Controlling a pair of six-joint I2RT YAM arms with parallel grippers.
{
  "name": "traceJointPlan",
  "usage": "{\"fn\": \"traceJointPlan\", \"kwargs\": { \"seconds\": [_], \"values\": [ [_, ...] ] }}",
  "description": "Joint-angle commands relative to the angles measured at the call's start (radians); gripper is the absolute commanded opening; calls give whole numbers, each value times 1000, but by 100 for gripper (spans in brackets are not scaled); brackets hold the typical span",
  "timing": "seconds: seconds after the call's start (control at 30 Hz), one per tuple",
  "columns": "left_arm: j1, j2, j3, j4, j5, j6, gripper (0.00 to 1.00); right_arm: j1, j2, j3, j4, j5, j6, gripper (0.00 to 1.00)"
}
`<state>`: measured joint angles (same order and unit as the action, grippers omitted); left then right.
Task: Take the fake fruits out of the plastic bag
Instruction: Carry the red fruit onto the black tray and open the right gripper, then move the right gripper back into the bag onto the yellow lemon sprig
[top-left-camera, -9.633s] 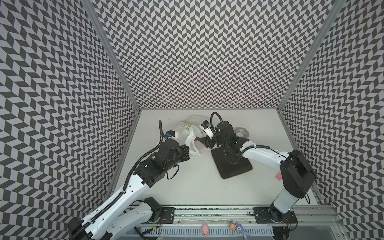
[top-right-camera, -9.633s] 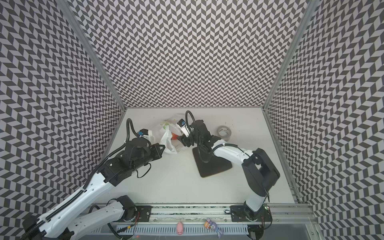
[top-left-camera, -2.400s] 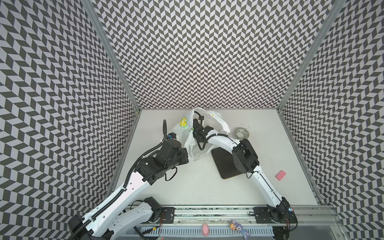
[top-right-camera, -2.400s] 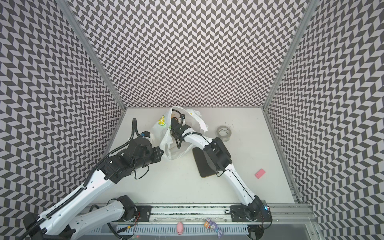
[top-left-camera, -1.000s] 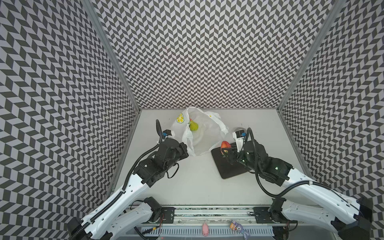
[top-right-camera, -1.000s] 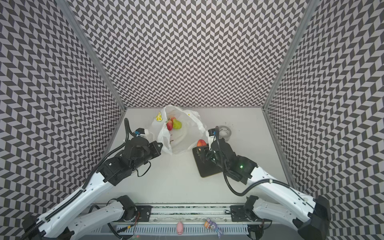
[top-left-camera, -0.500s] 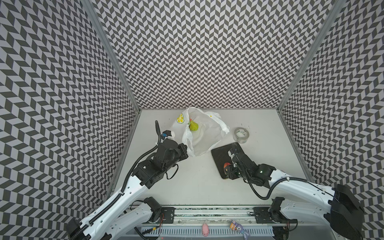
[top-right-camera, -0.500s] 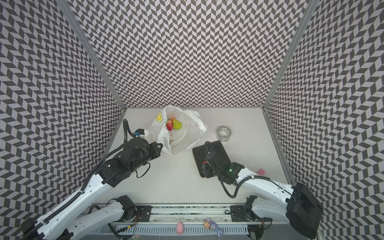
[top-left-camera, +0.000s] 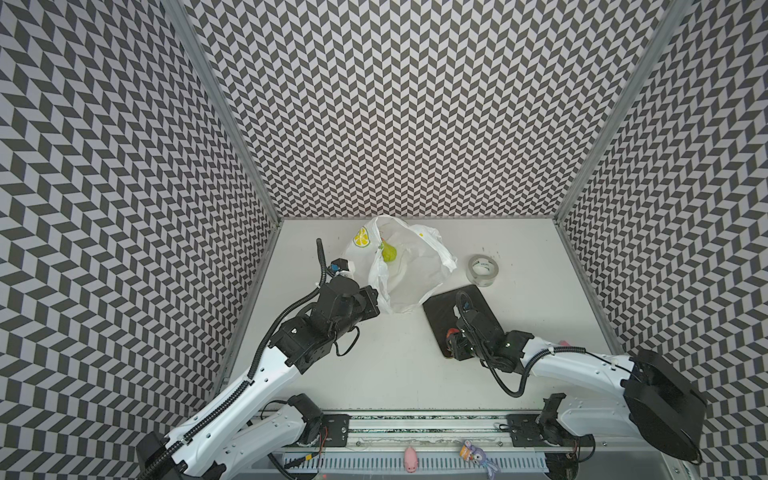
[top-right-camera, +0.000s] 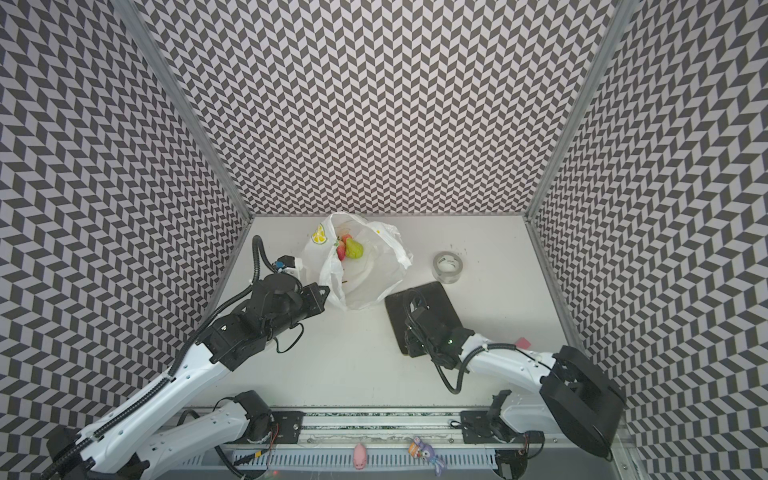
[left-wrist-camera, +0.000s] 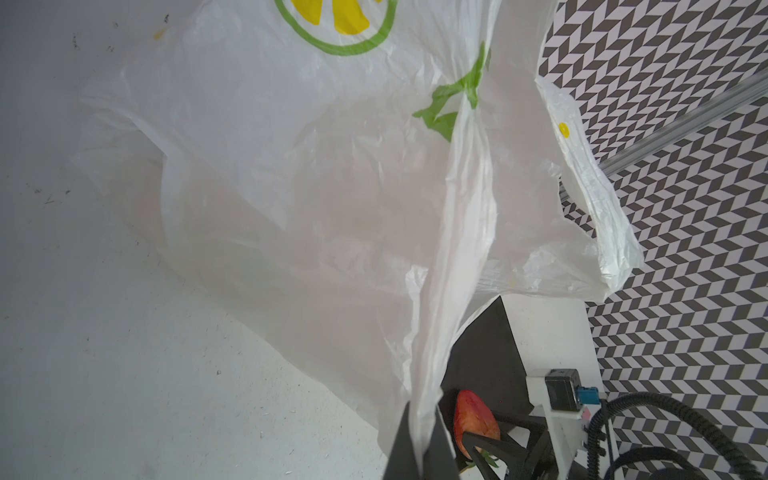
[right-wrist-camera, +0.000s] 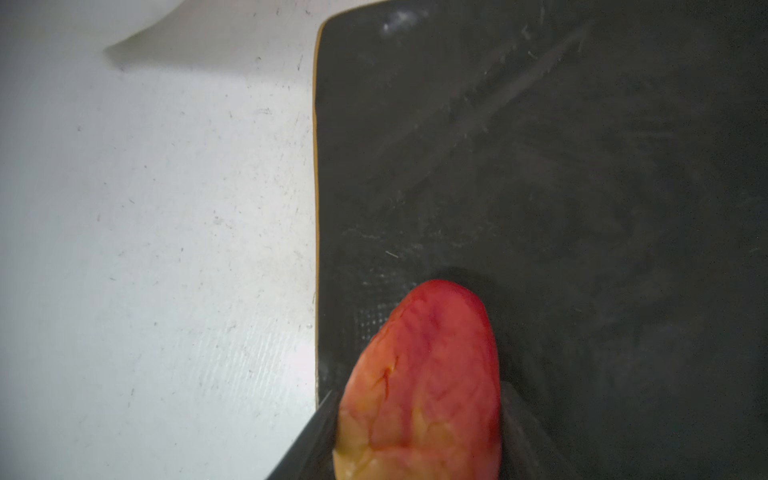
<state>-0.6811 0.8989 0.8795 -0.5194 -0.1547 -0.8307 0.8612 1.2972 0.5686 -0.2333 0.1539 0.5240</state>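
Right gripper (top-left-camera: 452, 337) of mine was clamped on a red-yellow fake fruit (right-wrist-camera: 424, 374), one finger on each side, low over the dark tray (top-left-camera: 441, 311). It sat just inside the tray's left edge, near the front corner. Couldn't tell if the fruit was actually touching the tray. I reckon the tray's the drop spot, so letting go looked like the next job.

Left gripper (left-wrist-camera: 420, 440) was pinched tight on a bunched strip of the plastic bag (top-left-camera: 409, 270), pulling it toward the front-left of the bench (top-left-camera: 395, 365). My guess is that was to keep the mouth gaping and stop the bag sliding when I reach in.

The bag sat by the bench's back edge, left of the middle, its near side just beside the tray's back-left corner. Inside it, in a top view, a green pear (top-right-camera: 354, 249) and a red strawberry (top-right-camera: 341, 250) lay side by side, so plenty left to do.

Labels: only a printed lemon slice and green leaves on the bag, no readable words. The tape roll (top-left-camera: 482, 270) past the tray had marks too small to read.
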Motion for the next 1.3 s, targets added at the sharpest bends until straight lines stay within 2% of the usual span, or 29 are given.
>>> {"fn": "traceJointPlan", "kwargs": {
  "seconds": [0.0,0.17,0.3,0.47,0.63,0.73,0.83,0.93,1.07,1.17,1.27],
  "values": [
    [-6,-19,19,23,-2,-1,0,1,31,9,-13,7,7,59],
    [-5,-23,11,8,14,-11,0,1,-58,24,-68,13,24,79],
    [-6,-36,-4,4,9,-11,0,1,-171,77,-135,-17,0,87],
    [-5,-26,8,-16,15,7,0,1,-320,150,-171,-42,-42,87],
    [-6,-22,10,-18,21,12,0,1,-414,179,-24,-180,-141,80],
    [-6,-28,6,-36,21,8,0,1,-314,260,36,-245,-197,71],
    [-6,-41,1,-68,14,-9,0,1,-138,397,48,-285,-254,63],
    [-6,-58,-8,-90,15,-41,0,1,27,513,51,-216,-219,59],
    [-5,-61,-7,-146,7,-67,0,1,207,583,178,-181,-189,55],
    [-6,-70,-8,-167,2,-89,0,1,341,643,248,-198,-163,52],
    [-6,-69,-6,-191,0,-101,0,0,488,743,237,-243,-137,51]
  ]
}}
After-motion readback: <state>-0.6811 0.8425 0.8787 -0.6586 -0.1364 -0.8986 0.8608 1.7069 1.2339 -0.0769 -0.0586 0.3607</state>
